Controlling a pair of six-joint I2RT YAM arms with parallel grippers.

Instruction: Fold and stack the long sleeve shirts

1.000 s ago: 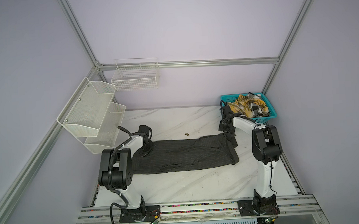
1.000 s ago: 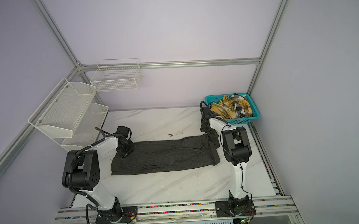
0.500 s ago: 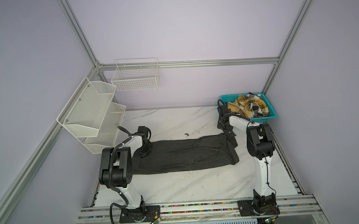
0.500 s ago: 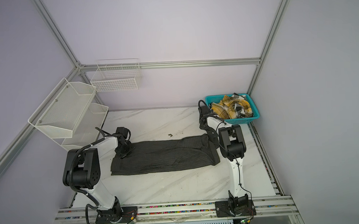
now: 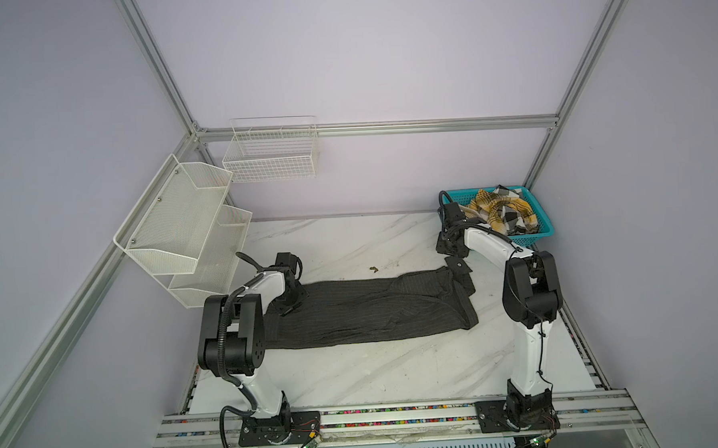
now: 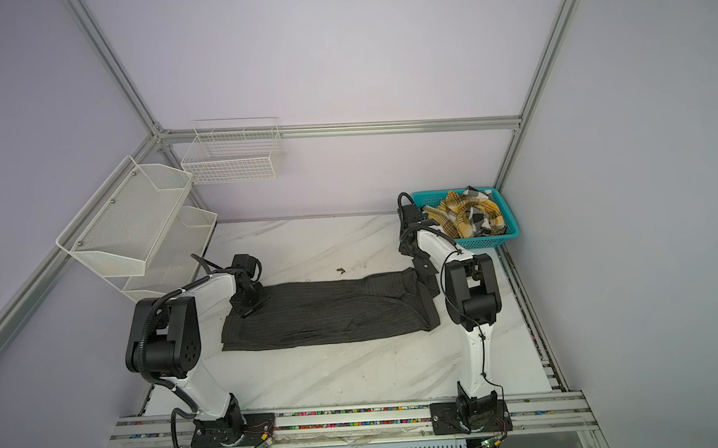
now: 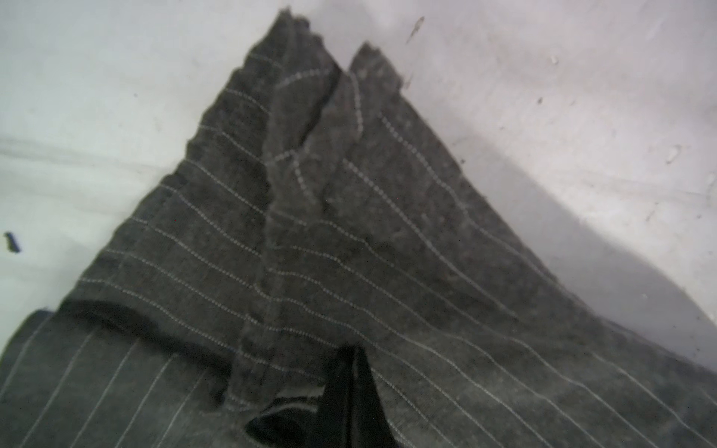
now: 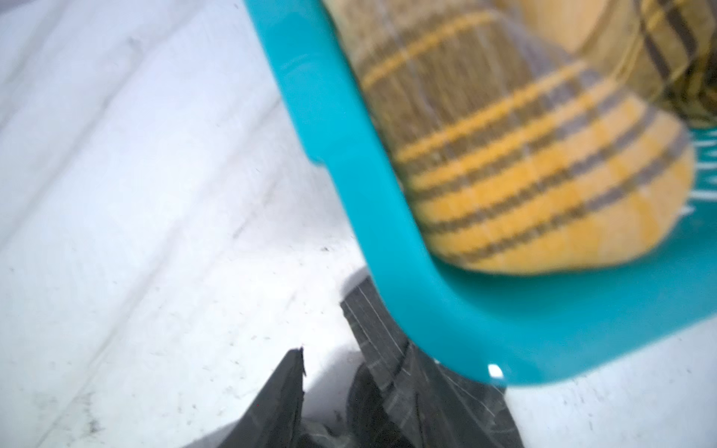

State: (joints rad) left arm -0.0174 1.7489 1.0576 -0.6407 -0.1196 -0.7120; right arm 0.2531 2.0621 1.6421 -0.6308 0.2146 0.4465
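A dark charcoal pinstriped shirt (image 5: 373,311) (image 6: 332,313) lies flattened in a long strip across the marble table. At its far left corner my left gripper (image 5: 288,309) (image 6: 248,311) sits low, and in the left wrist view its fingertips (image 7: 354,351) meet, shut on bunched pinstriped cloth (image 7: 349,232). My right gripper (image 5: 459,267) (image 6: 425,268) stands at the shirt's far right corner beside the basket. It is open (image 8: 329,364), with bare table between the fingers and cloth (image 8: 372,329) draped against one finger. A yellow, black and white plaid shirt (image 5: 502,214) (image 6: 467,214) (image 8: 523,155) lies crumpled in the teal basket (image 5: 532,237) (image 6: 491,241) (image 8: 388,232).
A white two-tier mesh shelf (image 5: 182,228) hangs at the left wall and a white wire basket (image 5: 271,154) on the back wall. A small dark speck (image 5: 374,269) lies behind the shirt. Both arm bases stand on the front rail.
My right gripper shut at the shirt's far right corner and has opened again; its elbow shifted left, then back right. The left gripper has stayed shut in place.
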